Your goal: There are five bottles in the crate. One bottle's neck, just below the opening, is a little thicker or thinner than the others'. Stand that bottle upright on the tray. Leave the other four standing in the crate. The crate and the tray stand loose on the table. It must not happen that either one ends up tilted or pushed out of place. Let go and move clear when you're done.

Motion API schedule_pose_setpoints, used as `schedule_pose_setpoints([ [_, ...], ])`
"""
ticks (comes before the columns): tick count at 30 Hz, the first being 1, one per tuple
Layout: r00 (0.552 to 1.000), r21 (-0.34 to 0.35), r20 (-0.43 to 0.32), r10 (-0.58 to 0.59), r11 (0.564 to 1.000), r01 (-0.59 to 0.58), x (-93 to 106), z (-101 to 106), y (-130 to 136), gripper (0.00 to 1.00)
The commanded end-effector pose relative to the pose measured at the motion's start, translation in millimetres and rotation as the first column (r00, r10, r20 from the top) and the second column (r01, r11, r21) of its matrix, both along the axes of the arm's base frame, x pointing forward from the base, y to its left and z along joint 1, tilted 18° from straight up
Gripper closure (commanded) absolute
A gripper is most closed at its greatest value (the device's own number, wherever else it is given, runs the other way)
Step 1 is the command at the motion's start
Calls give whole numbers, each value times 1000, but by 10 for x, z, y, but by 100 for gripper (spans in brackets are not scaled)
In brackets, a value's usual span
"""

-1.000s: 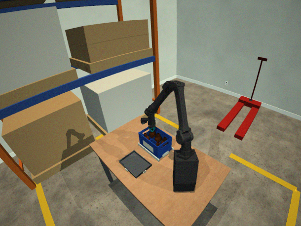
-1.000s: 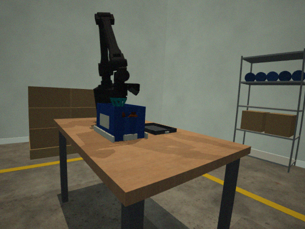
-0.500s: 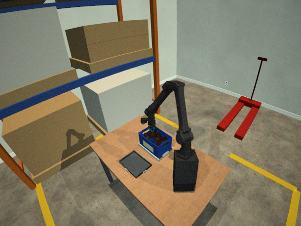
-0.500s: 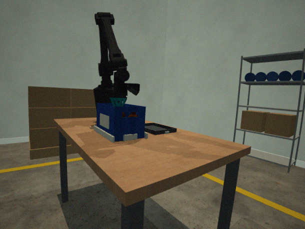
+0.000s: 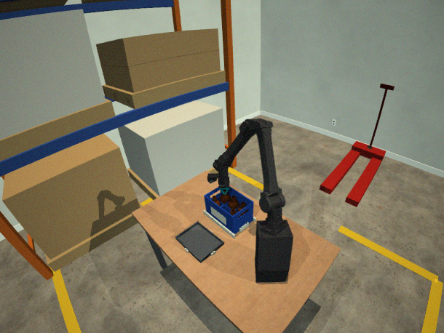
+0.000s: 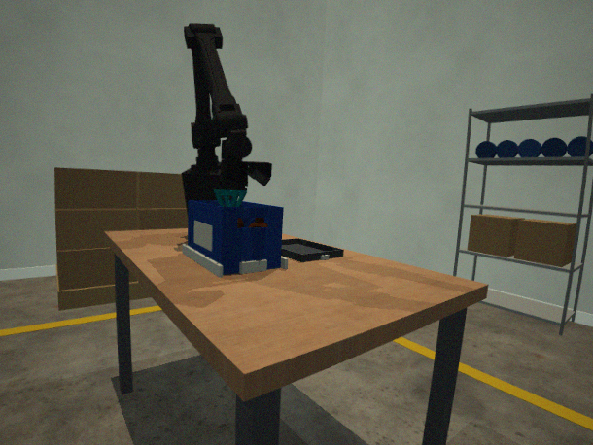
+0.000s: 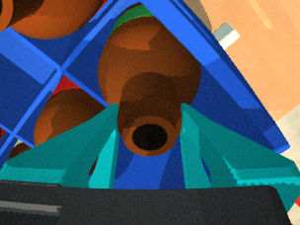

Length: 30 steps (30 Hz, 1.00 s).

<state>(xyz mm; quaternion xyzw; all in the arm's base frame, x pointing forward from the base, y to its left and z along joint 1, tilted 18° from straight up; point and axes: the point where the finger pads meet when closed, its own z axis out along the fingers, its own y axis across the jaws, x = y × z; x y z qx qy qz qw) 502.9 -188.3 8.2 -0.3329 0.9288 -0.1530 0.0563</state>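
The brown bottle (image 5: 225, 198) (image 7: 148, 61) under the gripper (image 5: 224, 191) (image 6: 230, 198) (image 7: 149, 112) is standing in its cell of the crate (image 5: 240, 222) (image 6: 250, 245) (image 7: 189, 33). From here I'd say the teal fingers are partly open and closed on its neck, one on each side. That grip makes sense: dividers crowd the wider body, while the neck offers clearance. Whether this neck is the odd one, I can't tell.

Other brown bottles (image 5: 233, 203) (image 7: 54, 20) share the crate, presumably kept upright by the dividers. Pale strips (image 5: 219, 224) (image 6: 201, 260) (image 7: 227, 36) run beside the crate's foot, likely to mark or guard its place. Lifting straight up should spare the crate a tug.

Seen from above, the crate sits towards the table's far corner. The dark tray (image 5: 199, 240) (image 6: 303, 249) lies flat nearer the left edge, no bottle on it, waiting as the landing spot. The arm (image 5: 269, 156) (image 6: 200, 87) is mounted towards the right corner of the table (image 5: 226, 291) (image 6: 316, 301) (image 7: 247, 25), probably to reach both.

The crate's pale label panel (image 5: 218, 215) (image 6: 203, 235) shows no readable writing, and I spot no brand.

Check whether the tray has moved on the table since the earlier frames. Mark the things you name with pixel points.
No. In the top and exterior views, the tray (image 5: 199, 241) (image 6: 305, 250) keeps the same place beside the crate (image 5: 229, 220) (image 6: 253, 248) and against the table edge.
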Motion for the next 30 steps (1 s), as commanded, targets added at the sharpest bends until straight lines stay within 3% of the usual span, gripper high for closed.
schedule_pose_setpoints([
  [1, 1000, 3, -9, 0, 1000, 0, -13, -72, -48, 100],
  [24, 1000, 3, -9, 0, 1000, 0, -13, -72, -48, 100],
  [25, 1000, 3, -9, 0, 1000, 0, -13, -72, -48, 39],
  [30, 1000, -3, 1, 0, 1000, 0, 18, -18, -63, 39],
])
